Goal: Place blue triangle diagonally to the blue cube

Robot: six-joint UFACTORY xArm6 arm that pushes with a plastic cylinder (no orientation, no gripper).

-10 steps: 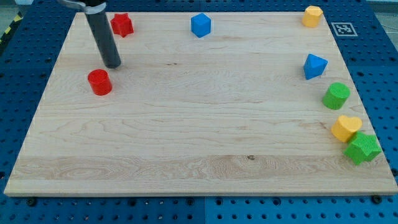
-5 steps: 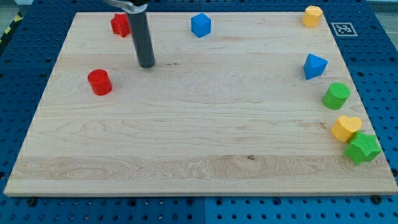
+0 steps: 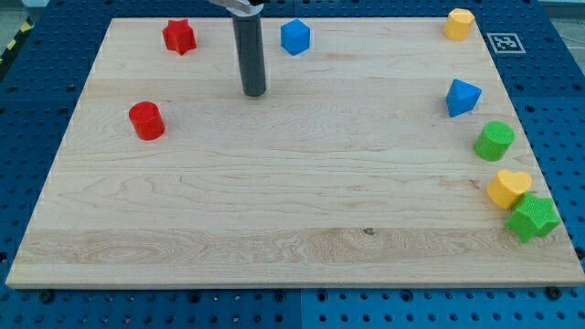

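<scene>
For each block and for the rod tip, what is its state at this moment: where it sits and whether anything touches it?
my tip: on the board, below-left of the blue cube, touching nothing
blue cube: top edge, free
blue triangle: right side, free
red star: top left, free
red cylinder: left side, free
yellow block: top right corner, free
green cylinder: right edge, free
yellow heart: against the green star

My tip (image 3: pixel 254 93) rests on the board (image 3: pixel 274 201) below and left of the cube (image 3: pixel 295 37), well apart from the triangle (image 3: pixel 462 97) near the view's right edge. A star (image 3: pixel 179 37) sits top left, a cylinder (image 3: pixel 146 121) below it.
</scene>
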